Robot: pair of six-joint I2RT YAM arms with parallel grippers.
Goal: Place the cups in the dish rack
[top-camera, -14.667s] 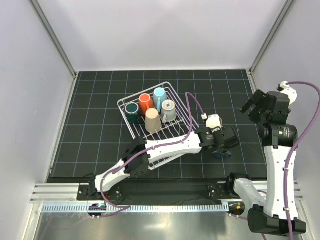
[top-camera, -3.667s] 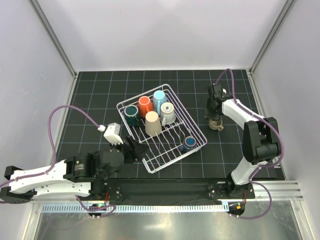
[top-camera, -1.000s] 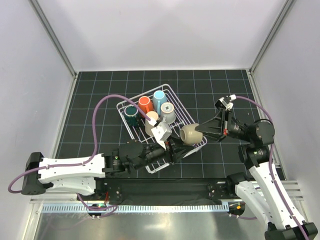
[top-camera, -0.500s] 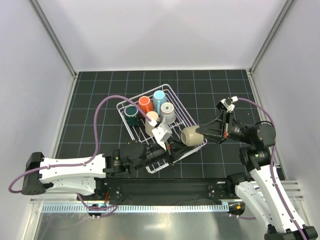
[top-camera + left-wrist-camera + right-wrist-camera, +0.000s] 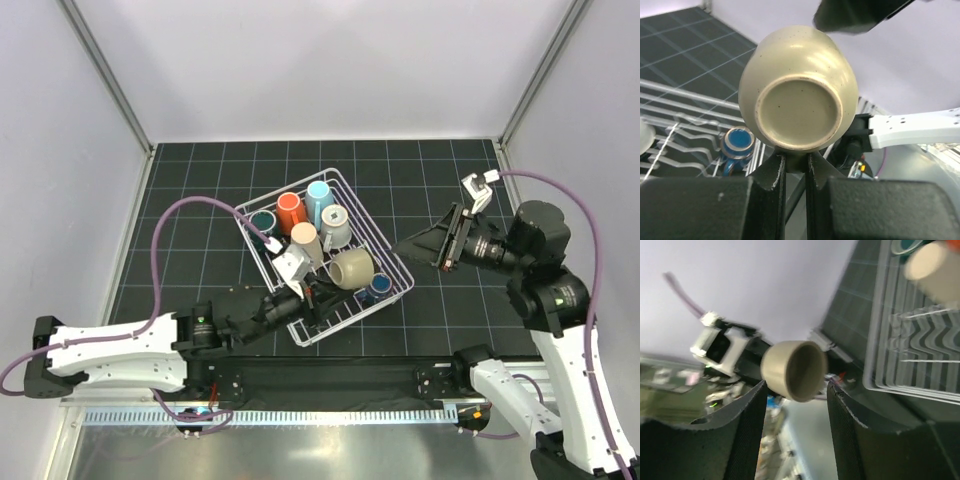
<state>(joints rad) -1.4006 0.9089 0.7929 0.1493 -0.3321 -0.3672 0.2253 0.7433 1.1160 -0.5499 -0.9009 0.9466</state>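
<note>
Top view: the left gripper is clenched on the olive-beige cup, its two fingers pinching a narrow part at the cup's lower side, whether handle or wall cannot be told. The cup lies on its side in the air over the dish rack, slightly toward 4 o'clock from the rack's centre. Its base faces the left wrist camera and its open mouth faces the right wrist camera. The right gripper stands at 3 o'clock from the cup, apart from it, with fingers spread and grasping nothing. The rack sits skewed on the black gridded counter. Five vessels are grouped at its 11 to 12 o'clock end: the dark teal cup, orange cup, light blue cup, grey-white mug and beige tumbler. The navy cup rests alone near the 4 o'clock corner, just beside and below the held cup.
</note>
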